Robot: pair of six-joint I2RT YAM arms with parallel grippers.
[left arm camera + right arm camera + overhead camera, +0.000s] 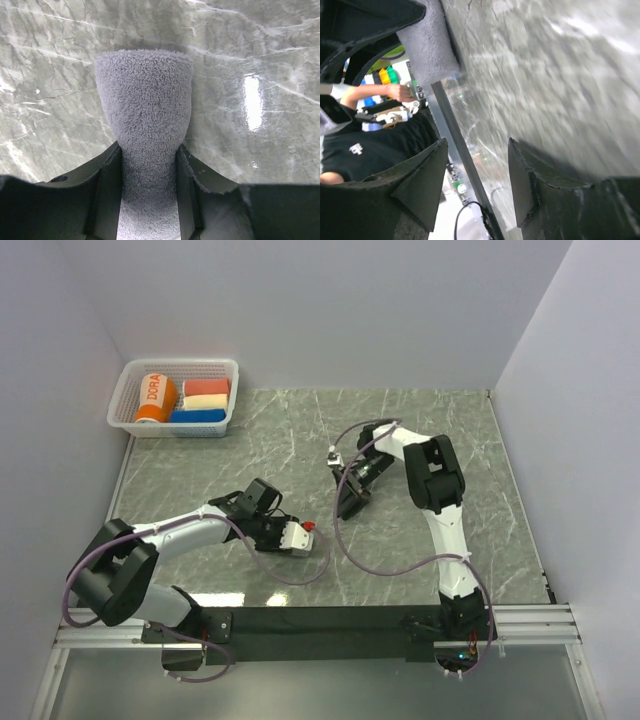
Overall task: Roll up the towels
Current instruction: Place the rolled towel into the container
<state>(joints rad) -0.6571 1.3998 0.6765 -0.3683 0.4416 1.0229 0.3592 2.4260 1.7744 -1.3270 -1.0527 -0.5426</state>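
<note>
Two arms (pixel 190 530) low: left end effector (pixel 149 157) clamping grey towel (pixel 145 100), right end effector (pixel 477 150) agape.

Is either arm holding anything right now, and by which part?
The left gripper squeezes the rolled grey towel by its near part, far end sticking out; the right gripper is empty.

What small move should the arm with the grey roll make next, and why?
Probably lift the left gripper and carry the grey towel to the basket. The towel looks rolled and is pinched in that gripper's jaws, the right gripper stands open and empty, and the basket holds other rolls, the orange roll among them.
</note>
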